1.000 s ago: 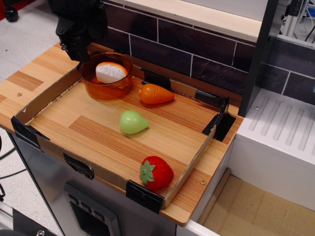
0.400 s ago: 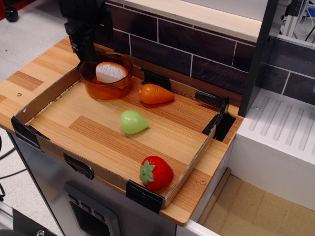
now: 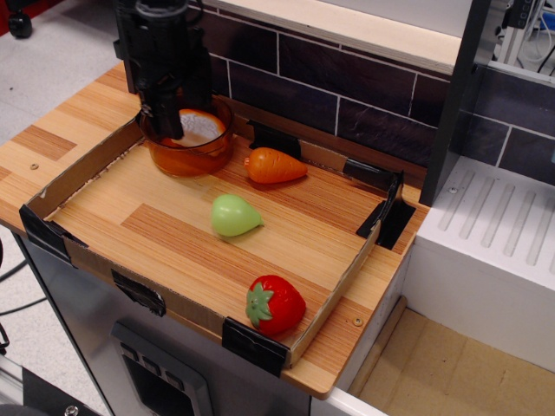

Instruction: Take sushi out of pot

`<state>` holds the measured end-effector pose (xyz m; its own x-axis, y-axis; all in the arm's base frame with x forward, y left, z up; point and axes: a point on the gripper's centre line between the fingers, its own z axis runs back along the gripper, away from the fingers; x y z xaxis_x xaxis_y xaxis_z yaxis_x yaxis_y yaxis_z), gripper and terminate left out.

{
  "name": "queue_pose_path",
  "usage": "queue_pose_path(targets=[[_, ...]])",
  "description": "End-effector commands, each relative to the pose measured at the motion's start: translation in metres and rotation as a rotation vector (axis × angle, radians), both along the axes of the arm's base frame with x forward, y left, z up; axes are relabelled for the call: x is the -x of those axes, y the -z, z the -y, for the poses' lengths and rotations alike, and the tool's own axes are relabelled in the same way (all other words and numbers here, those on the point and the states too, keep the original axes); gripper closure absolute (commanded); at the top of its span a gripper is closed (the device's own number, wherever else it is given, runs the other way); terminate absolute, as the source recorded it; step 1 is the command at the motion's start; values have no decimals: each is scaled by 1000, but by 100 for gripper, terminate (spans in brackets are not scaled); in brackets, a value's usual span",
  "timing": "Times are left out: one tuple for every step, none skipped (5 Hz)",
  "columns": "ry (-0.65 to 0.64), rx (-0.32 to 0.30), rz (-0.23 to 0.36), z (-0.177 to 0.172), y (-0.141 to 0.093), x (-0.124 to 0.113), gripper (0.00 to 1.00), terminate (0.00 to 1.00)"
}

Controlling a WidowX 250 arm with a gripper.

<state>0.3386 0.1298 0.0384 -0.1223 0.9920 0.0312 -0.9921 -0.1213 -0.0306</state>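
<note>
Hand now lower, over sushi in pot; grip state unclear

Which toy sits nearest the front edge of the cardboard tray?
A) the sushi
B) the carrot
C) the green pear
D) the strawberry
D: the strawberry lies by the tray's front corner, while the pear, carrot and sushi sit farther back.

A wooden bench stands against a dark tiled wall topped by a pale ledge. A white ribbed unit sits alongside, with grey floor behind and tan floor below.
</note>
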Motion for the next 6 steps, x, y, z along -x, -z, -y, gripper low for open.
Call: queue_pose_path(targets=[[20, -35, 25, 6, 0, -2, 0, 0], [33, -43, 14, 7, 5, 0, 0, 0], [34, -68, 14, 5, 6, 1, 0, 0], [21, -78, 19, 1, 4, 2, 100, 0], [6, -97, 41, -1, -8, 2, 100, 0], [-22, -133, 85, -2, -27, 2, 100, 0]])
